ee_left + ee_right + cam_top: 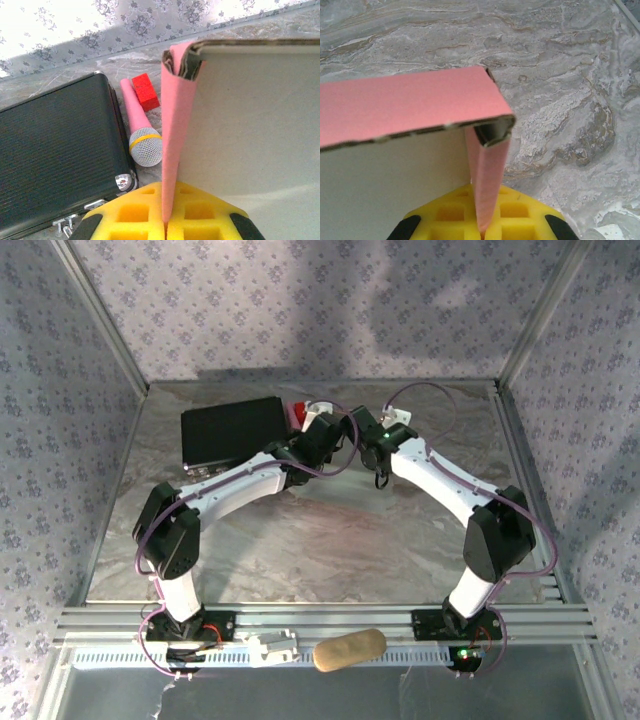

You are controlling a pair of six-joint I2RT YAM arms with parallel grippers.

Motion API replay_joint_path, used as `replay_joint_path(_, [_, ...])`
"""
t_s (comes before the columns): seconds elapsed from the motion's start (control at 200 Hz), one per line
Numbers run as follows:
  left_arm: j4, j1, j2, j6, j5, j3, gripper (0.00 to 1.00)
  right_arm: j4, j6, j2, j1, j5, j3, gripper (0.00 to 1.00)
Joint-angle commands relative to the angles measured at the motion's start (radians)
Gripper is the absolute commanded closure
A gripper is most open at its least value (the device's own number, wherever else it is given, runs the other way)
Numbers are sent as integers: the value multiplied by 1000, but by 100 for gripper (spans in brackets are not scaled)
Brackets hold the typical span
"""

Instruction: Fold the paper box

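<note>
My left end effector (165, 227) and right end effector (481, 229), each at its frame's bottom centre, pinch pink flaps of the paper box (410, 107) above the marbled desk (560, 75).

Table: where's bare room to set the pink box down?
Free: the marbled grey table's wide middle, nearer than the pink cardboard box, and its right side. Crowded: far left, where the black rectangular case, pink microphone and red block sit close together.
</note>
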Motion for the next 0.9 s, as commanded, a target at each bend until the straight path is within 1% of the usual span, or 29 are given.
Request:
replay_joint_path(0.0, [-72,7,-21,-1,-118,56,73,-82,26,-17,-8,49,-33,100])
replay_joint_path(0.025, [-83,6,-24,-8,-115,65,63,-77,26,-20,-10,39,-37,100])
replay_joint_path(0.055, [-99,6,-29,-17,-105,75,55,-66,20,-24,-12,28,-41,100])
replay_joint_path(0.085, [-120,6,-35,-28,-96,89,51,-56,17,-28,-14,17,-47,100])
replay_joint_path(0.185, [-188,3,-74,-85,-52,136,39,-30,17,-34,-23,-19,-63,100])
replay_joint_path(0.235, [-212,-1,-104,-114,-39,152,36,-19,26,-35,-30,-33,-74,100])
replay_joint_path(0.31, [-251,-12,-151,-158,-32,174,36,-4,41,-35,-42,-53,-93,100])
replay_joint_path(0.39, [-317,-36,-201,-230,-61,187,41,-2,70,-35,-50,-57,-110,100])
replay_joint_path(0.44, [-352,-55,-236,-285,-57,183,43,12,86,-41,-59,-71,-126,100])
replay_joint_path(0.495, [-414,-84,-270,-357,-49,158,42,28,98,-47,-69,-87,-145,100])
replay_joint_path(0.535, [-439,-107,-293,-418,-37,127,34,35,106,-50,-75,-95,-154,100])
replay_joint_path(0.585, [-484,-119,-315,-533,-10,80,29,34,115,-53,-78,-92,-159,100])
replay_joint_path(0.645, [-521,-128,-326,-658,48,33,27,38,126,-60,-80,-88,-172,100])
replay_joint_path(0.735, [-520,-147,-318,-792,126,-21,25,49,139,-73,-79,-86,-194,100])
replay_joint_path(0.899, [-503,-172,-267,-1014,230,-70,25,51,156,-93,-75,-86,-213,100])
